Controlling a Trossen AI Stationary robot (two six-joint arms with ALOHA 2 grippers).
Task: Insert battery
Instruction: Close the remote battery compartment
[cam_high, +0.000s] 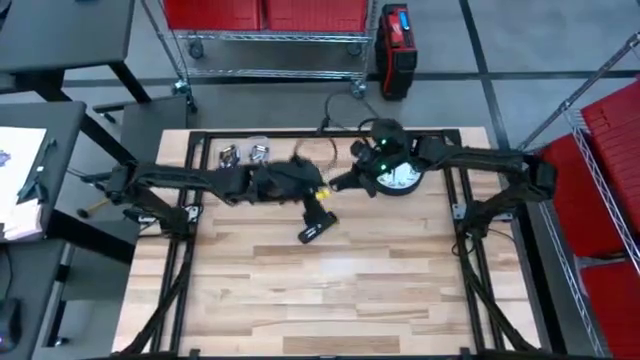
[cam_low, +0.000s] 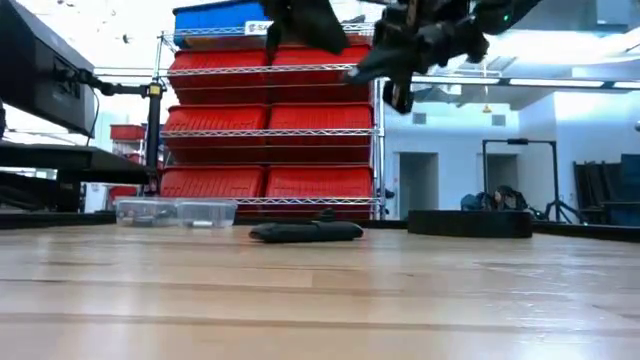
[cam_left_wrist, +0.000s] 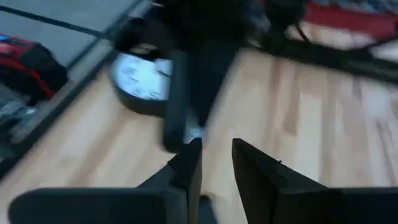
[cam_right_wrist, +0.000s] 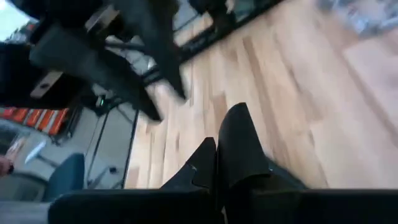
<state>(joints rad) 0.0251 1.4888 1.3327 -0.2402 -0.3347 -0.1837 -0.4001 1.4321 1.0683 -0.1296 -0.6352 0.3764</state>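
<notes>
Landmark: we are taking the clock (cam_high: 398, 176) as our reference; it is lying face up on the tabletop (cam_high: 330, 290), near the far edge.
Left gripper (cam_high: 322, 190): we are holding it raised just left of the clock; its jaws are standing slightly apart with nothing between them.
Right gripper (cam_high: 338, 183): we are hovering it just left of the clock, close beside the left gripper; its jaws are pressed together on a thin, curved black piece.
Black device (cam_high: 317, 225): it is lying flat on the tabletop, left of the clock and nearer us.
Clear containers (cam_high: 245, 153): they are sitting well left of the clock at the far edge.
Battery: we cannot make it out.
</notes>
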